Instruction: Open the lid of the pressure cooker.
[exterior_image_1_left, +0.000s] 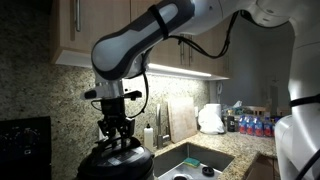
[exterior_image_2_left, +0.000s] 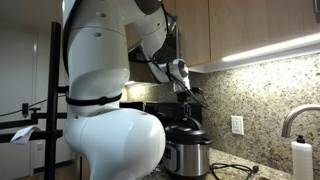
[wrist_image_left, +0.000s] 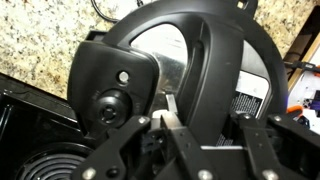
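The pressure cooker stands on the counter by the granite wall, with a shiny steel body in an exterior view. In an exterior view only its dark top shows at the bottom edge. The domed black lid sits on it and fills the wrist view. My gripper reaches straight down onto the lid's top. In the wrist view my gripper has a finger on each side of the raised black handle, closed against it.
A black stove appliance stands beside the cooker. A sink, a soap bottle, a white bag and several bottles lie beyond. Cabinets hang overhead. A faucet and a wall outlet are near.
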